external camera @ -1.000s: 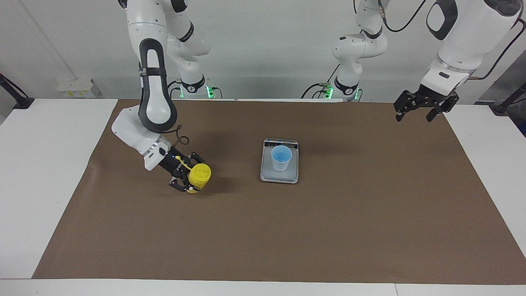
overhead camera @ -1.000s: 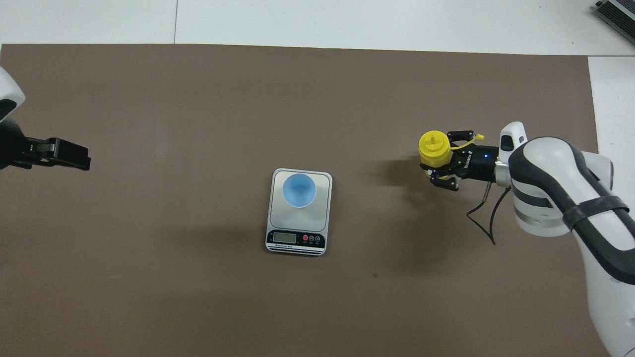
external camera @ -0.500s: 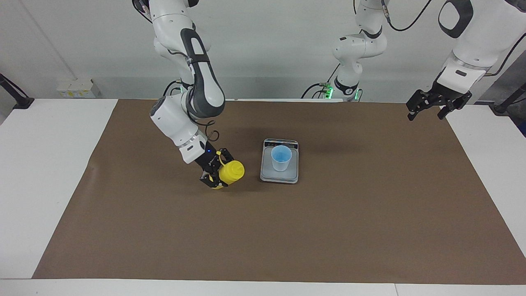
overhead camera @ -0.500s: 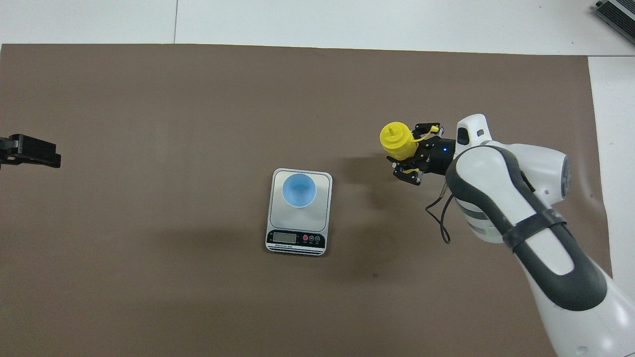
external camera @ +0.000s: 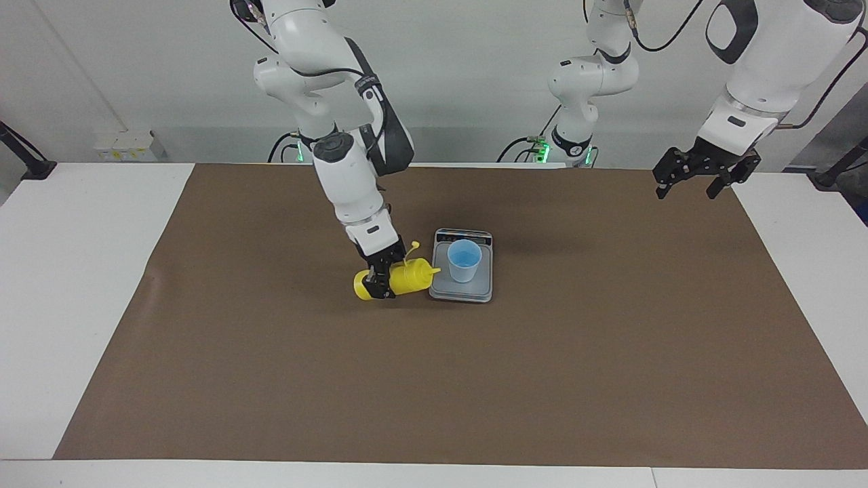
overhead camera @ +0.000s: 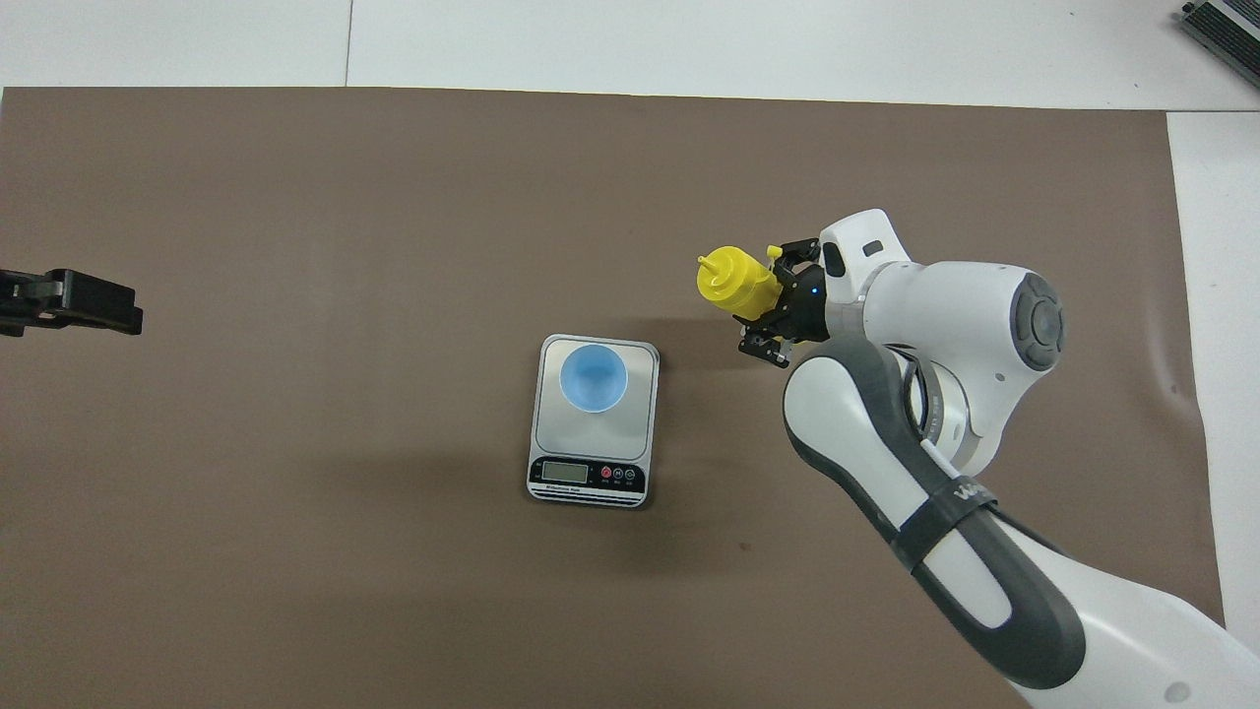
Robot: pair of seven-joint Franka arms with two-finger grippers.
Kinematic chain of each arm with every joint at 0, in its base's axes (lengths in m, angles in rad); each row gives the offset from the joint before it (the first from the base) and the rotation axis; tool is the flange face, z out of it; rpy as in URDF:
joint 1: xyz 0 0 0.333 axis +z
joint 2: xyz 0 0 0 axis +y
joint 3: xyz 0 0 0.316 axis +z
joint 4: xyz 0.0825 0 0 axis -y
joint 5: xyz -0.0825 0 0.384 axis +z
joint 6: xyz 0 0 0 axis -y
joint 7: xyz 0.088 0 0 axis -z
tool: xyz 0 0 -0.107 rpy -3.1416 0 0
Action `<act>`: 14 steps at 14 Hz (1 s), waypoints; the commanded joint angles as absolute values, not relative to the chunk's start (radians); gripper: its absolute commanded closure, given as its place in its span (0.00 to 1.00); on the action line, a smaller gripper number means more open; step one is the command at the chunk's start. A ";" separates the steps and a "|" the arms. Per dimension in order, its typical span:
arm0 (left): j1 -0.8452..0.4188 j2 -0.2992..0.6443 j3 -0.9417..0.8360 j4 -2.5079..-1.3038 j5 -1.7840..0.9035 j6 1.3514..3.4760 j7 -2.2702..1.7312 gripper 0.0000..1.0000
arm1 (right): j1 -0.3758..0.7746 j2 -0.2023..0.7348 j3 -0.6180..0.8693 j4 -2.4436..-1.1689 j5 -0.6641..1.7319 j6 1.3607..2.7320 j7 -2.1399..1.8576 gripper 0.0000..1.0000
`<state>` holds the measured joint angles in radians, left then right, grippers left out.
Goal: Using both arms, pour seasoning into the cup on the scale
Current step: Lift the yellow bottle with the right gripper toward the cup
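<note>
The yellow seasoning bottle [external camera: 401, 279] [overhead camera: 730, 282] is tipped partway over, and its nozzle points at the cup. My right gripper [external camera: 380, 276] [overhead camera: 774, 299] is shut on the bottle's body and holds it over the mat beside the scale, toward the right arm's end. The pale blue cup [external camera: 464, 261] [overhead camera: 594, 376] stands upright on the silver scale [external camera: 460, 291] [overhead camera: 591, 438]. The nozzle tip is still well short of the cup's rim. My left gripper [external camera: 685, 194] [overhead camera: 116, 311] waits open, raised over the mat's edge at the left arm's end.
A brown mat [external camera: 434, 393] covers most of the white table [external camera: 81, 271]. The scale's display faces the robots. Cables and the arm bases stand along the robots' edge of the table.
The right arm carried the bottle toward the scale and tipped it from upright to partway over. The left gripper shifted only slightly.
</note>
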<state>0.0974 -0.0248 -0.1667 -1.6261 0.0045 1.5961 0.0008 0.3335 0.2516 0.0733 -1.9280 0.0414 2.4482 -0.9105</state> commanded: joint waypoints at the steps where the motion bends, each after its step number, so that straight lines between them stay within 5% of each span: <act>1: 0.077 -0.064 -0.158 -1.681 0.008 1.623 -0.002 0.00 | 0.360 0.256 0.074 -1.836 -0.121 2.317 -0.822 1.00; 8: 0.081 -0.064 -0.156 -1.677 0.006 1.614 0.000 0.00 | 0.472 0.255 0.080 -1.754 -0.555 2.162 -0.801 1.00; 14: 0.091 -0.064 -0.149 -1.677 0.008 1.614 0.002 0.00 | 0.502 0.252 0.081 -1.773 -0.750 2.157 -0.740 1.00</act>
<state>0.0888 -0.0302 -0.1496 -1.6367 0.0044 1.5964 0.0008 0.4945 0.2530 0.0765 -1.7809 -0.6736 2.1702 -0.7739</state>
